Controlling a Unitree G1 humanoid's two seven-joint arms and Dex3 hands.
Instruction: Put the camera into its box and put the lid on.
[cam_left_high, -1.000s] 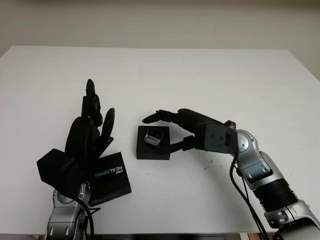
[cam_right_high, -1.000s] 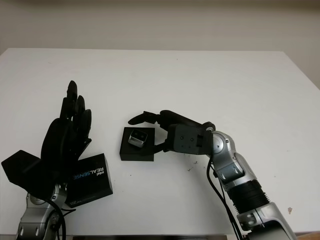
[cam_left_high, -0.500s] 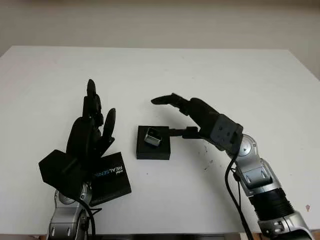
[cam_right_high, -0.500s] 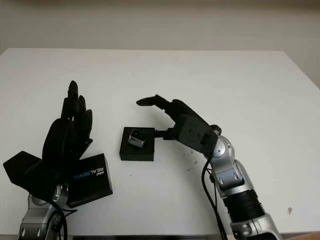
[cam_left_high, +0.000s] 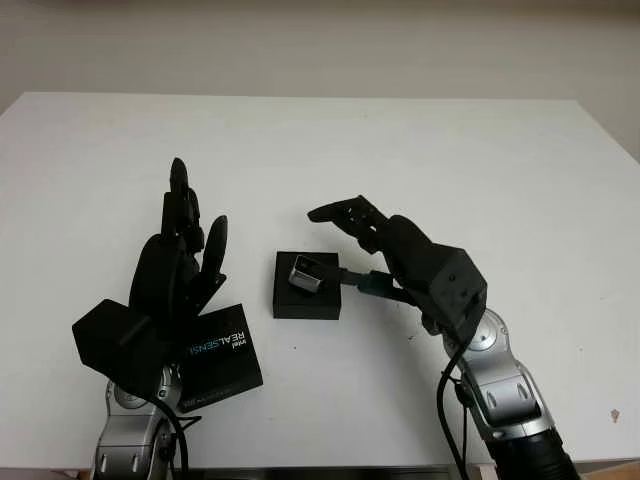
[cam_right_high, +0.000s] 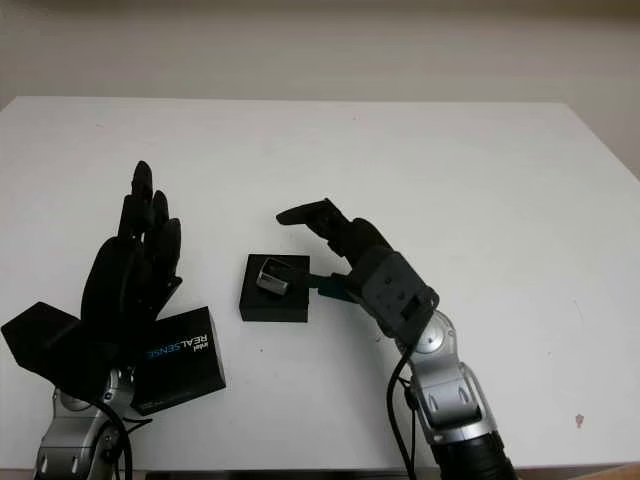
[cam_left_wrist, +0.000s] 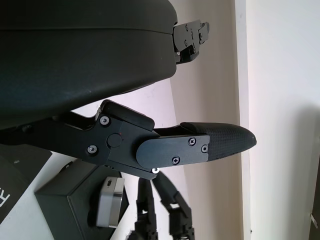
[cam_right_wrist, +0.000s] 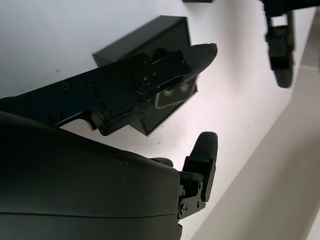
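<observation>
White desk (cam_right_high: 450, 170). Black box (cam_right_high: 274, 300) holds silver camera (cam_right_high: 273, 277), tilted. Right hand (cam_right_high: 345, 250) open just beside the box. Left hand (cam_right_high: 125, 280) open, raised above printed lid (cam_right_high: 180, 362).

a white table (cam_left_high: 420, 140) spreads across most of the scene, its far edge running straight from side to side. behind it stands a plain, pale beige wall (cam_left_high: 320, 45), darker toward the top. light falls softly and evenly on the tabletop. near the table's front right corner sits a small dark speck (cam_left_high: 612, 414).
</observation>
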